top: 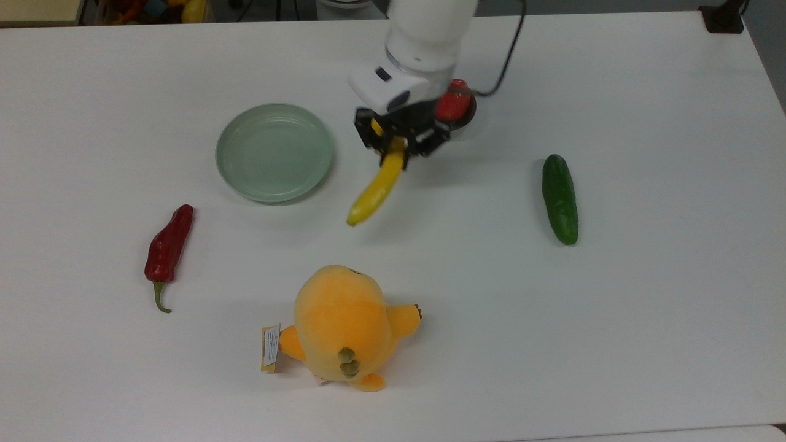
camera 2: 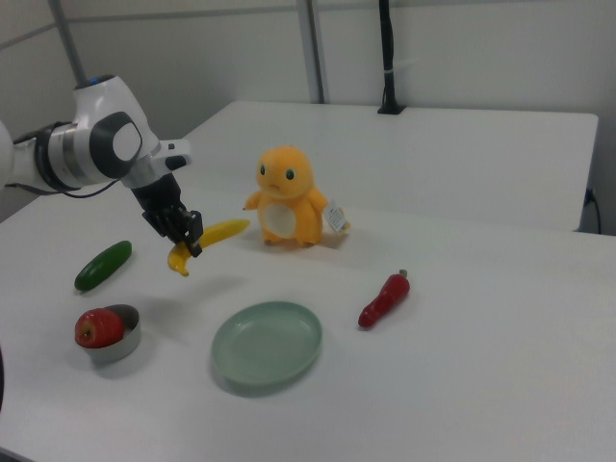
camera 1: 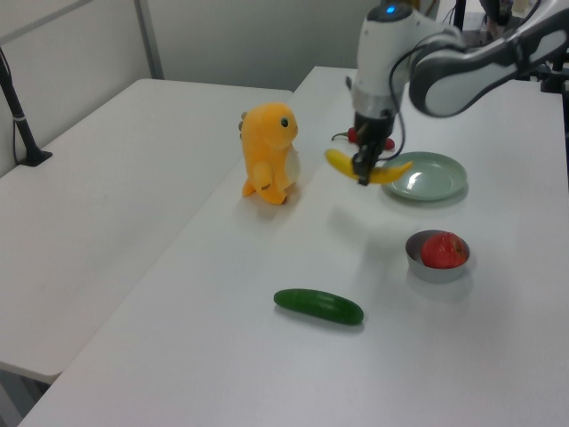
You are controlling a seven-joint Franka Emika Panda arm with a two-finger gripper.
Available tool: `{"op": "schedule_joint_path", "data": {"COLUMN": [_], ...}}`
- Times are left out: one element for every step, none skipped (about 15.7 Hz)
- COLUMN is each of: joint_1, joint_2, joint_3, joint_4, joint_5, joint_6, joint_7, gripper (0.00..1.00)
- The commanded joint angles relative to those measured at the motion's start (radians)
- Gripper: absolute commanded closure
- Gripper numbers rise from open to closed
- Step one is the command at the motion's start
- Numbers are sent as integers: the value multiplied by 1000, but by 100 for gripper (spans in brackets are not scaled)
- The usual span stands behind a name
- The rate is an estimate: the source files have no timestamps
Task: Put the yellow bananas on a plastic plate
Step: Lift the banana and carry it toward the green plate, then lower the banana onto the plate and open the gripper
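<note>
Transport step: jaws clamp slim curved yellow banana (top: 376, 187) near stem, clear of tabletop. Next: shift over round pale mint-green plastic plate (top: 274, 151), lower, release.

Smooth glossy banana (top: 376, 187); shiny pale-green plastic plate (top: 274, 151); fuzzy plush toy (top: 344, 325); shiny metal bowl (camera 1: 436, 265); matt white surface (top: 645, 294); glossy cucumber (top: 559, 198).

An orange-yellow plush toy (top: 344, 325) stands low in the top view's centre, a red chili pepper (top: 167, 247) at its left (stem downward), a green cucumber (top: 559, 198) at right; a metal bowl (camera 2: 114, 337) holds a red apple (camera 2: 97, 327).
</note>
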Motion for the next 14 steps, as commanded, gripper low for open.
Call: {"op": "schedule_joint_path", "data": {"joint_1": [-65,-82,-100,-120,-137,-153,-165,-174,-186,-199,-203,-203,-205,-206], "joint_2": [-157,-178,-186,-186,-185,-175,-168,-151,-139,-126,-110,-103,-100,-96], "joint_3": [6,2,0,-1,-1,-4,-10,-15,-15,-17,-17,-17,-17,-17], "joint_4": [-110,-120,-123,-132,-143,-155,-159,-160,-161,-160,-157,-156,-155,-155], "joint_5": [60,60,60,60,60,59,57,57,57,51,48,47,45,45], "joint_6": [-166,-198,-217,-226,-218,-212,-206,-189,-176,-168,-168,-165,-163,-162], "joint_7": [-233,-274,-305,-328,-342,-353,-359,-361,-362,-362,-362,-362,-362,-361], "gripper": [93,93,93,93,93,93,92,92,92,91,91,91,87,78]}}
